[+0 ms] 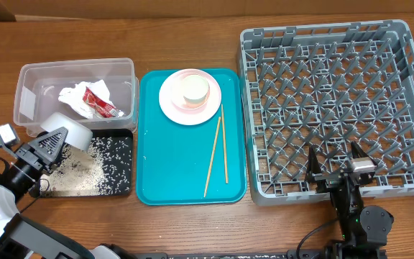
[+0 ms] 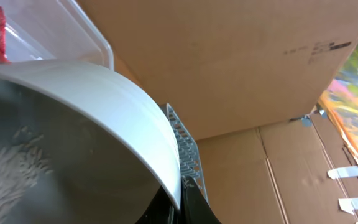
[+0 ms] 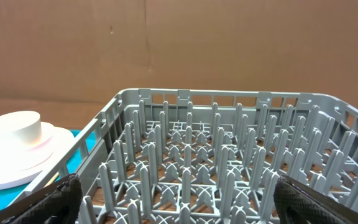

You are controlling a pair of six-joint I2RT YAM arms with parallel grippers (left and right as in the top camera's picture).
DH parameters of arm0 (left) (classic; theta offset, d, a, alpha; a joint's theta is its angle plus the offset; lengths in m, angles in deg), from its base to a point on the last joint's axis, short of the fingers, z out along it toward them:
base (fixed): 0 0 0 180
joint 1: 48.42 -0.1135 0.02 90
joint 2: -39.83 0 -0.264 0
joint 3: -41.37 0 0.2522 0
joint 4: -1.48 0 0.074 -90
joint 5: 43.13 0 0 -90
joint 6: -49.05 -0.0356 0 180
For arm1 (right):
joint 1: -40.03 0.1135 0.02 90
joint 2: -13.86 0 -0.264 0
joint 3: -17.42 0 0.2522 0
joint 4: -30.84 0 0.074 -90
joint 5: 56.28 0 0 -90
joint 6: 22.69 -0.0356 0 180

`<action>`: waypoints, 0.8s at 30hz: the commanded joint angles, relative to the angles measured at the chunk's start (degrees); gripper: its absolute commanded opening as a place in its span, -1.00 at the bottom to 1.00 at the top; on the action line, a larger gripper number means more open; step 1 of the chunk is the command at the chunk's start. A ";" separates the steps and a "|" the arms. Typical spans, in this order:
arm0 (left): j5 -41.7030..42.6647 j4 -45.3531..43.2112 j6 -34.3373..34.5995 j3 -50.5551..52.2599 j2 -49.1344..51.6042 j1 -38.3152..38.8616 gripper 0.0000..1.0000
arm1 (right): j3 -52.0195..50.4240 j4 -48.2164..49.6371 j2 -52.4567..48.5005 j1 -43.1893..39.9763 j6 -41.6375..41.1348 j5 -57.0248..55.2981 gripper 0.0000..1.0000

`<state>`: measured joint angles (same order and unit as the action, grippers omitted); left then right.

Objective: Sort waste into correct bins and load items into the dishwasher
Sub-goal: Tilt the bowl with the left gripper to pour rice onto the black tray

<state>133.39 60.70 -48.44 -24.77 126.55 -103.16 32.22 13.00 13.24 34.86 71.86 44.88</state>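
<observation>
The left gripper (image 1: 57,140) is being observed at the front left of the table, with its fingers closed on the rim of a white bowl (image 1: 72,129). The bowl is being held tilted over the rear edge of the black tray (image 1: 124,183), just in front of the clear tub (image 1: 77,65). Rice grains (image 1: 95,169) are being recorded scattered across the tray floor. In the left wrist view, further grains (image 2: 17,165) are being seen clinging to the inside of the bowl (image 2: 117,118).

A crumpled napkin (image 1: 74,96) and a red-and-white sauce packet (image 1: 100,106) are being noted lying together inside the tub.

On the teal tray (image 1: 171,165), between the tub and the dish rack (image 1: 336,101), the pink plate (image 1: 182,108) is being found at the rear with a small white cup (image 1: 195,88) resting on it. The chopsticks (image 1: 218,152) are being found lying near the tray's right side, their far ends close together and their near ends spread apart.

The right gripper (image 1: 334,162) is being observed above the near wall of the rack (image 3: 216,155). Its fingers (image 3: 61,199) are spread wide and nothing is being held between them.
</observation>
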 commanded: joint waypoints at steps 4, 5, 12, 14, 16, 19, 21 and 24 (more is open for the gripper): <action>4.13 0.72 -2.16 0.52 -1.22 0.17 -0.92 | -0.59 0.35 0.46 0.28 0.20 0.09 0.99; 4.11 0.76 -2.34 0.52 -1.22 0.31 -0.92 | -0.59 0.35 0.46 0.28 0.20 0.07 0.99; 4.13 -0.24 -3.65 0.52 -1.22 2.71 -0.92 | -0.59 0.35 0.46 0.28 0.20 0.07 0.99; 4.09 -0.63 -3.30 0.52 -1.22 3.15 -0.92 | -0.59 0.35 0.46 0.28 0.20 0.07 0.99; 4.13 -1.27 -3.06 0.52 -1.22 3.37 -0.92 | -0.59 0.35 0.46 0.28 0.20 0.07 1.00; 4.04 -2.05 -1.75 0.52 -1.22 3.37 -0.92 | -0.59 0.35 0.46 0.28 0.20 0.09 0.99; 4.11 -2.40 -1.25 0.52 -1.22 3.41 -0.92 | -0.59 0.35 0.46 0.28 0.20 0.07 0.99; 3.48 -3.10 -0.79 0.52 -1.22 3.41 -0.92 | -0.59 0.35 0.46 0.28 0.20 0.09 0.99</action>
<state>135.71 58.23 -49.88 -24.71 126.55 -100.14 32.22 13.02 13.24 34.86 71.88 44.90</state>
